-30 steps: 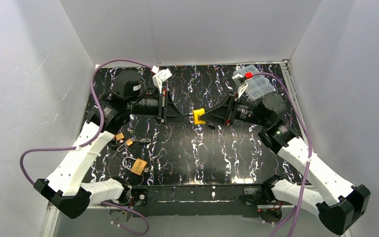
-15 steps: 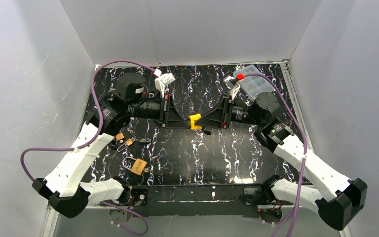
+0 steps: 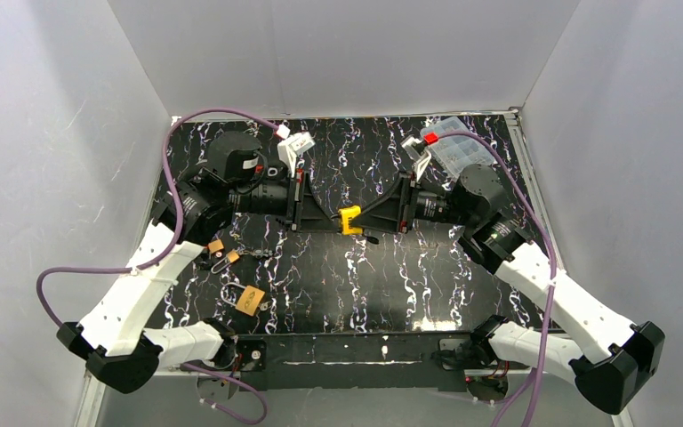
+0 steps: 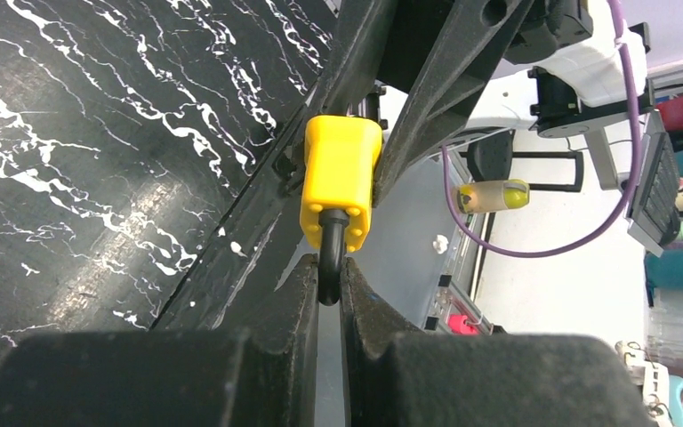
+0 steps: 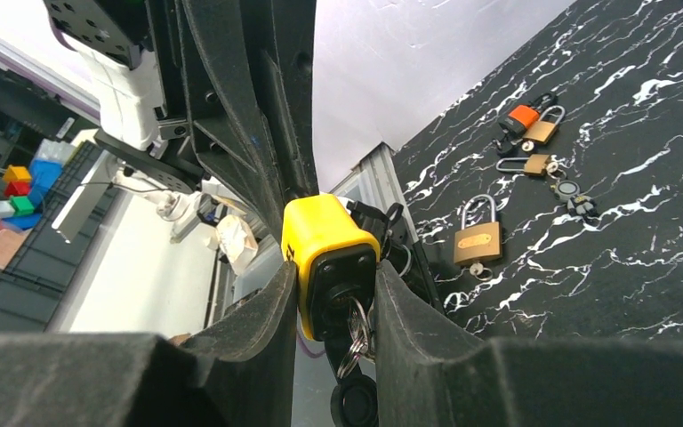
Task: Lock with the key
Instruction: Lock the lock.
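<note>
A yellow padlock (image 3: 349,219) is held in the air between both grippers over the middle of the table. My left gripper (image 4: 329,285) is shut on its black shackle (image 4: 331,258). My right gripper (image 5: 336,302) is shut on its yellow body (image 5: 325,236). A small silvery key on a ring (image 5: 356,342) hangs from the keyhole in the body's black end, between my right fingers. Its blade is hidden. A brass-tan padlock (image 3: 249,299) lies on the table at the front left; it also shows in the right wrist view (image 5: 478,236).
Two smaller brass padlocks (image 3: 216,246) with keys and a chain lie at the left near the left arm. A clear plastic compartment box (image 3: 452,147) stands at the back right. Grey walls enclose the black marbled table (image 3: 391,285).
The right gripper carried the yellow padlock a little left and down, up against the left gripper's fingertips. Both arms shifted slightly; almost nothing moved in the last half second.
</note>
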### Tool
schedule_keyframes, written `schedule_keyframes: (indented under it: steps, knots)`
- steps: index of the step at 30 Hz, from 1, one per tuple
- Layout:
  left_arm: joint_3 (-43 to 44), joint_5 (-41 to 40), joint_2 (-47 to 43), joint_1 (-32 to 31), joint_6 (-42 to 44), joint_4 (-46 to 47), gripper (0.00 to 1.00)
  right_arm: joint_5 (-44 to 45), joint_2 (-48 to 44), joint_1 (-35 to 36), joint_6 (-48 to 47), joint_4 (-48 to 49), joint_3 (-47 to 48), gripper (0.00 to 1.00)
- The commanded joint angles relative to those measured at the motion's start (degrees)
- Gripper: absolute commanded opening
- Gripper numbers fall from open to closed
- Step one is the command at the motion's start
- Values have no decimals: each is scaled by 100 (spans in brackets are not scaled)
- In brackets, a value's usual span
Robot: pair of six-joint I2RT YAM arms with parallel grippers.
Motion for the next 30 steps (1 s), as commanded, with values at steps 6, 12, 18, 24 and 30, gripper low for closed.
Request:
schedule_keyframes:
  steps: [6, 12, 18, 24, 30]
  knots:
    - [286, -568, 186, -203, 378, 429, 0, -89, -344, 495, -487, 26, 326, 40]
    - [507, -405, -35, -150, 791, -2, 0, -482, -988, -323, -105, 686, -329, 76]
    - [1016, 235, -28, -141, 1114, -521, 0, -1207, -1248, -968, 295, 1382, -660, 78]
    - [1328, 678, 119, -146, 1159, -820, 0, -1578, -1072, -1012, 345, 1731, -526, 76]
    - [1529, 668, 257, -144, 1134, -985, 0, -1631, -906, -996, 417, 1935, -381, 75]
